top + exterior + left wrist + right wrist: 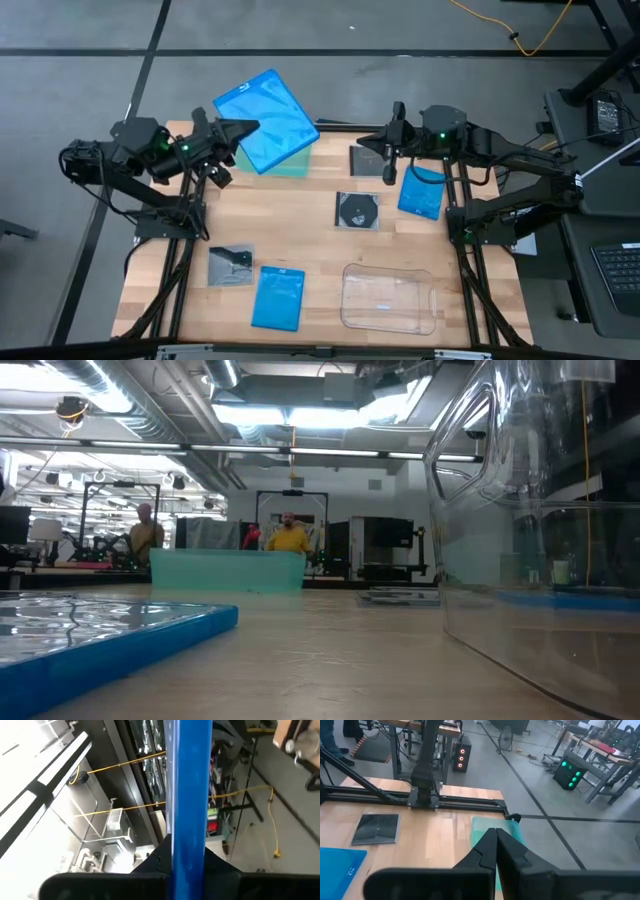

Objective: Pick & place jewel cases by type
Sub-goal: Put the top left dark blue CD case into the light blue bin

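Right now the left tool (243, 128) pinches one edge of a blue case (267, 121), holding it in the air above the teal tray (298, 164). With only that thin edge between the fingers, the case could swing or slip out and land tilted against the tray wall rather than flat inside. On the table (320, 250) lie two more blue cases (279, 297) and three dark disc cases (357, 211), all apart. The right tool (389, 160), shut on nothing, hovers over one dark case and could nudge it if it dips.
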